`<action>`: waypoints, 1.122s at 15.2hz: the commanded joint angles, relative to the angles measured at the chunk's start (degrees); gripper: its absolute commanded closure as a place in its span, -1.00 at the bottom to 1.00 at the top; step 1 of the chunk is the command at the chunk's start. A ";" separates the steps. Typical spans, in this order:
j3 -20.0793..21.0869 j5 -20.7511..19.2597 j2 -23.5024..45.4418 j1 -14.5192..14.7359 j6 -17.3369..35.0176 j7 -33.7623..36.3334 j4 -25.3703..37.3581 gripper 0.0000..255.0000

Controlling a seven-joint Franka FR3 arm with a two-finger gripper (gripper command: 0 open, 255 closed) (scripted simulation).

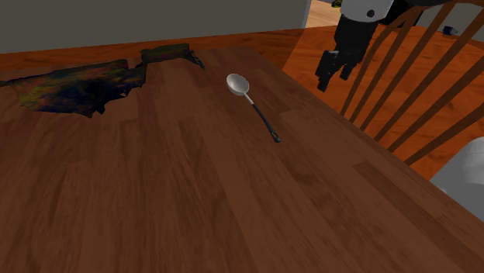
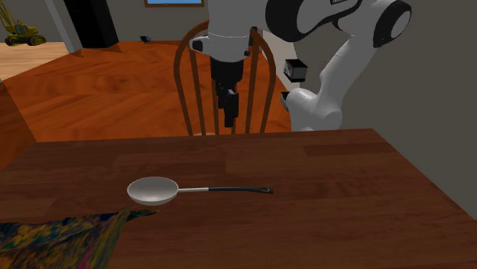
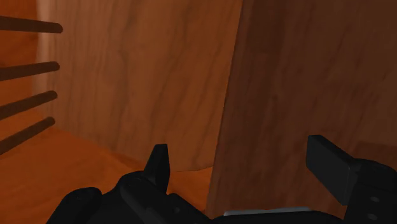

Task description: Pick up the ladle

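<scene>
A ladle (image 1: 256,108) with a silver bowl and a thin black handle lies flat on the brown wooden table (image 1: 194,194). In the second exterior view the ladle (image 2: 195,189) has its bowl beside the cloth's corner. My black gripper (image 1: 330,77) hangs in the air past the table's edge, in front of the chair, well apart from the ladle's handle end. From the second exterior view the gripper (image 2: 229,121) points down above the table's far edge. In the wrist view the gripper (image 3: 238,149) is open, its fingers (image 3: 159,162) wide apart with nothing between them, over the table edge (image 3: 286,95).
A wooden spindle-back chair (image 1: 419,85) stands at the table's side right by the gripper; its back (image 2: 200,84) rises behind the hand. A dark multicoloured cloth (image 1: 77,87) lies on the table beyond the ladle's bowl. The orange-brown wooden floor (image 2: 115,84) surrounds the table.
</scene>
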 commanded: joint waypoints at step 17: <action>19.51 -7.54 36.85 1.54 -5.88 34.73 35.74 -1.00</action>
